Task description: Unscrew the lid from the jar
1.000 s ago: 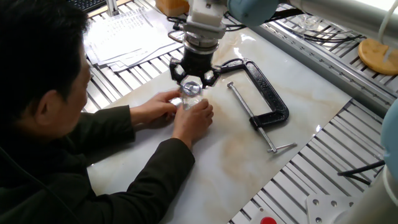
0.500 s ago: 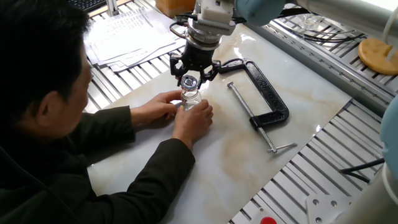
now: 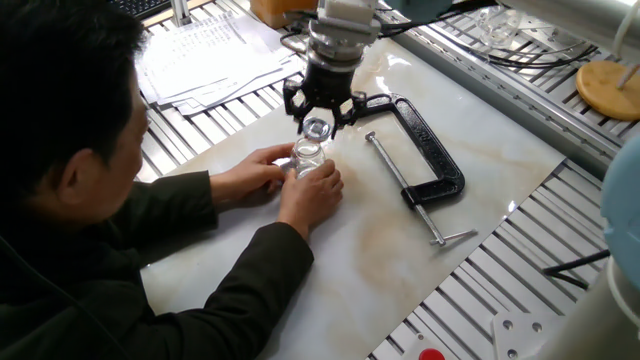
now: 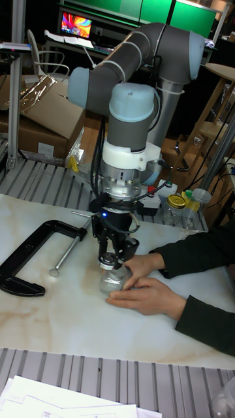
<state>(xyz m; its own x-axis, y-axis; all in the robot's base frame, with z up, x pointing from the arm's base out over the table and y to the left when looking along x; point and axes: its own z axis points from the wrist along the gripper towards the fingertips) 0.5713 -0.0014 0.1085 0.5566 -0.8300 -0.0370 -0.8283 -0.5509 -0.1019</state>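
- Our claw point(image 3: 317, 122) grips the lid point(image 3: 317, 128), its fingers drawn narrow around the small shiny cap.
- Since a second ago the claw has risen and shifted slightly toward the C-clamp point(image 3: 425, 160), and the lid has gone up with it. In the fixed view it now sits above the neck of the jar point(image 3: 308, 156); we cannot tell whether a real gap has opened.
- We judge the threads nearly or fully released, so what remains is a clean lift clear.
- The jar stands on the desk point(image 3: 400, 250), steadied by the person's two hands point(image 3: 300, 185) wrapped around its base.
- In the tall fixed view the arm point(image 4: 130, 85) comes down almost vertically, wrist straight over the jar point(image 4: 112, 282), claw point(image 4: 108, 260) pointing down.
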